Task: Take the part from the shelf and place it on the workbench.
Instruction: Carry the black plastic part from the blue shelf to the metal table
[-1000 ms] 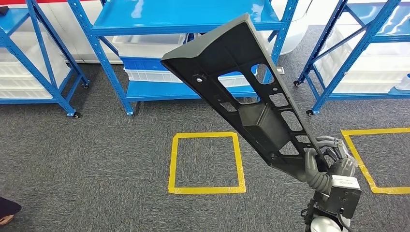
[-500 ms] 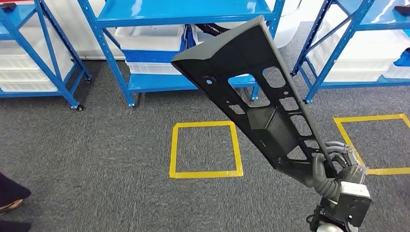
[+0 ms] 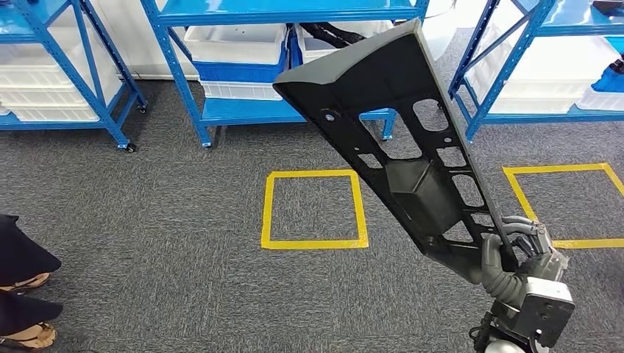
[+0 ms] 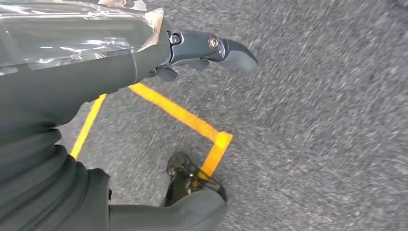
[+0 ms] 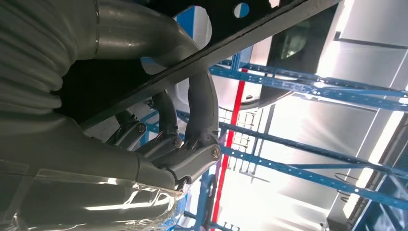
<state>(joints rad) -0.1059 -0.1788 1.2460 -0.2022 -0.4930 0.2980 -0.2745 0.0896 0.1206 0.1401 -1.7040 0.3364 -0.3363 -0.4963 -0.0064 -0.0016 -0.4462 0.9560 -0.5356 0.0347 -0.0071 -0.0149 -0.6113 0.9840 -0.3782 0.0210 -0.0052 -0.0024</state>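
A long black plastic part [image 3: 397, 147] with several cut-outs slants up from the lower right toward the shelves in the head view. My right hand [image 3: 515, 254] grips its narrow lower end, fingers wrapped over the edge and thumb underneath. In the right wrist view the same hand [image 5: 183, 144] clamps the dark edge of the part [image 5: 231, 43], with blue shelf beams behind. My left hand [image 4: 72, 96] hangs over the grey carpet with its fingers [image 4: 226, 48] stretched out and nothing in it.
Blue steel shelves [image 3: 279, 11] with white bins [image 3: 235, 40] stand across the back and at the right [image 3: 508, 59]. Two yellow tape squares [image 3: 313, 209] [image 3: 566, 202] mark the carpet. A person's feet [image 3: 22, 294] are at the left edge.
The whole picture has shifted, so the camera has moved. The part stays in my right hand at the same slant. More of the person's feet shows at the left.
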